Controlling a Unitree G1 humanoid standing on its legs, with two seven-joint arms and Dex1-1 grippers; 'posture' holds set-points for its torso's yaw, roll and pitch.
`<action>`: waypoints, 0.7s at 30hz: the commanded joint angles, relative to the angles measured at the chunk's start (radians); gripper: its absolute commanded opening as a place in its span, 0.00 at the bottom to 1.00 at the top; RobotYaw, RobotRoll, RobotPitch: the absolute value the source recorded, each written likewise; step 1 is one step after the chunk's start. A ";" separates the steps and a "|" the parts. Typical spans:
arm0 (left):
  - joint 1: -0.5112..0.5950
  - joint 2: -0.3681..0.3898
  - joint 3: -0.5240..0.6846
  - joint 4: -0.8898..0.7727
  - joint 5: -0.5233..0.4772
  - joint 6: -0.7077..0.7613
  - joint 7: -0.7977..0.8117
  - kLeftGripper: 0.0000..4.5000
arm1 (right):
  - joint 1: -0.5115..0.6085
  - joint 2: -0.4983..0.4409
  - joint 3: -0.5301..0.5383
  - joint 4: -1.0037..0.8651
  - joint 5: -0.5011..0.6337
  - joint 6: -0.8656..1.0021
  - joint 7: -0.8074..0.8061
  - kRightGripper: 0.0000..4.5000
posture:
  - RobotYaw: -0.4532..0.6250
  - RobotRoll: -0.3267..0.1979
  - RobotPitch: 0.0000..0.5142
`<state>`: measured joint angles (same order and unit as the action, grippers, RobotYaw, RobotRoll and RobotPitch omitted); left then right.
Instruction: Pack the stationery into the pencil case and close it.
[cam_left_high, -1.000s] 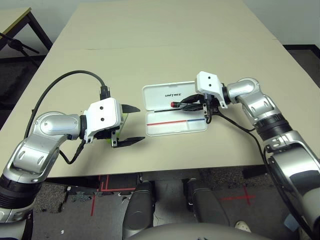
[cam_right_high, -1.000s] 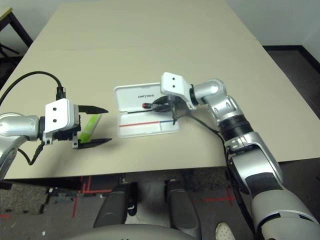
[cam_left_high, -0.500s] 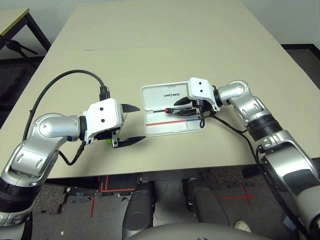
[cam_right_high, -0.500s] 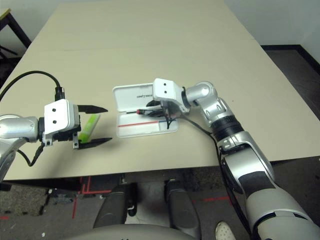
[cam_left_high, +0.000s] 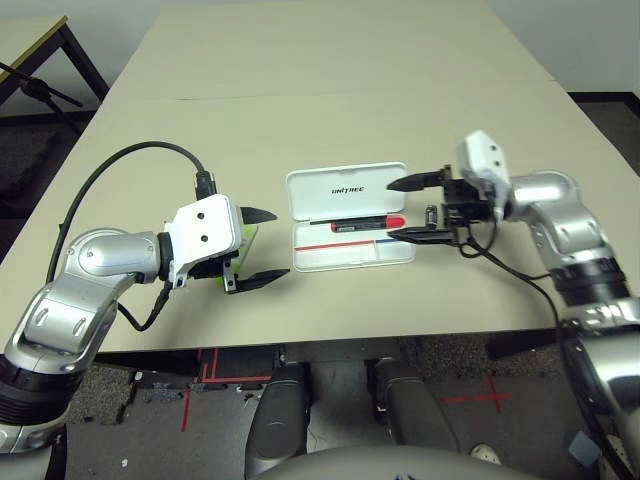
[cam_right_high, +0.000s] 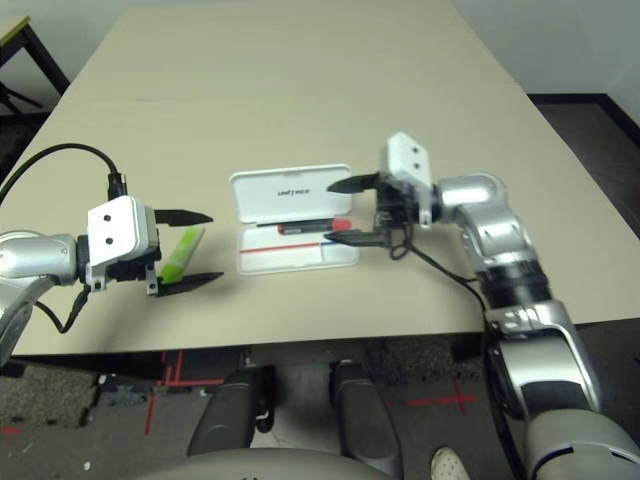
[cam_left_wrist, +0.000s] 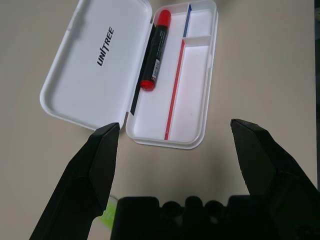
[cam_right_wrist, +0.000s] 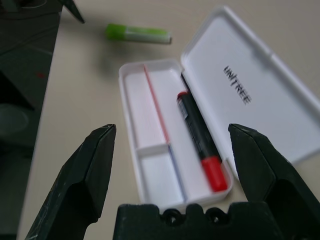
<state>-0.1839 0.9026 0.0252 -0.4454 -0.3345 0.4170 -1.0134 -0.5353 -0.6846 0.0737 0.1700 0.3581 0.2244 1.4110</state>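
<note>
Our right gripper (cam_left_high: 418, 207) hangs spread and empty just beside the open pencil case (cam_left_high: 350, 230); the marker pen (cam_left_high: 368, 223) lies in its tray, just ahead of the fingertips. Our left gripper (cam_left_high: 262, 247) is spread wide too, holding nothing, the lime-green stick (cam_right_high: 182, 252) lying on the table below it.

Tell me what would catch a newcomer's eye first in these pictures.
Probably the open white pencil case in the middle of the table, with a red-and-black marker pen lying in its tray beside the hinge. Next, the two open grippers flanking it: the left gripper over a lime-green stick, the right gripper at the case's right end.
</note>
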 joint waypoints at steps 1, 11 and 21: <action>0.024 -0.008 0.006 0.030 0.006 -0.014 0.010 1.00 | 0.079 -0.068 -0.031 -0.109 0.060 0.074 0.037 0.99 | 0.47 0.62 0.22; 0.023 -0.001 0.001 0.053 0.019 0.112 0.094 1.00 | 0.170 -0.152 -0.058 -0.193 0.092 0.117 0.032 0.99 | 0.45 0.62 0.23; -0.087 -0.069 0.009 0.149 0.016 0.562 0.301 1.00 | 0.178 -0.146 -0.037 -0.204 0.075 0.108 0.014 0.99 | 0.44 0.62 0.26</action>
<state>-0.2525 0.8547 0.0228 -0.3164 -0.2993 0.8965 -0.7426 -0.3667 -0.8262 0.0279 -0.0155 0.4372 0.3331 1.4296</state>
